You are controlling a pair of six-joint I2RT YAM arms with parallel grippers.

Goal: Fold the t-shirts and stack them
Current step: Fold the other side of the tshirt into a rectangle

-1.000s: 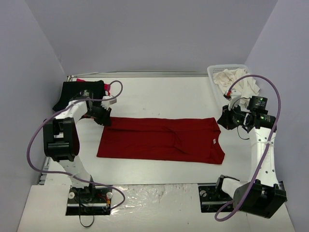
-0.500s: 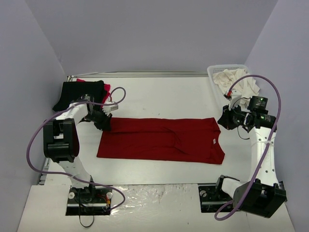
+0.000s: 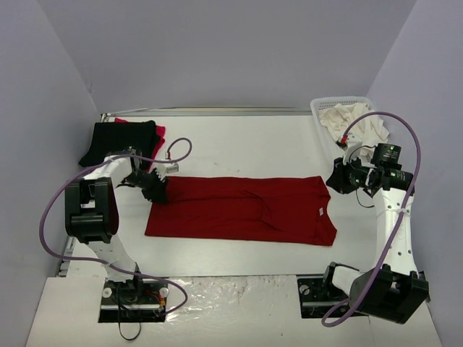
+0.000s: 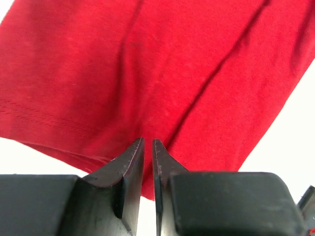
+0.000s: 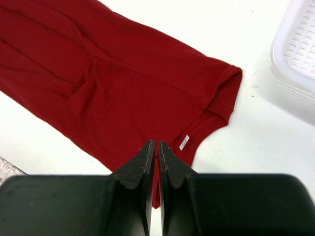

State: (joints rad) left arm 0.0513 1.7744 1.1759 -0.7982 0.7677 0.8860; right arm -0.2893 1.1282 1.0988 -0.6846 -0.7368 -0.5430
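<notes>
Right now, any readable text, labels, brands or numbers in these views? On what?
No legible text in any view.
White neck label on the dark red t-shirt: print, if any, too small and blurred to read.
White basket: no marking visible.

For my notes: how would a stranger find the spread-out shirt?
At the middle of the white table lies the dark red shirt, a long flat strip. Unlike the black shirt stacked far left, it shows a small white neck label.
</notes>
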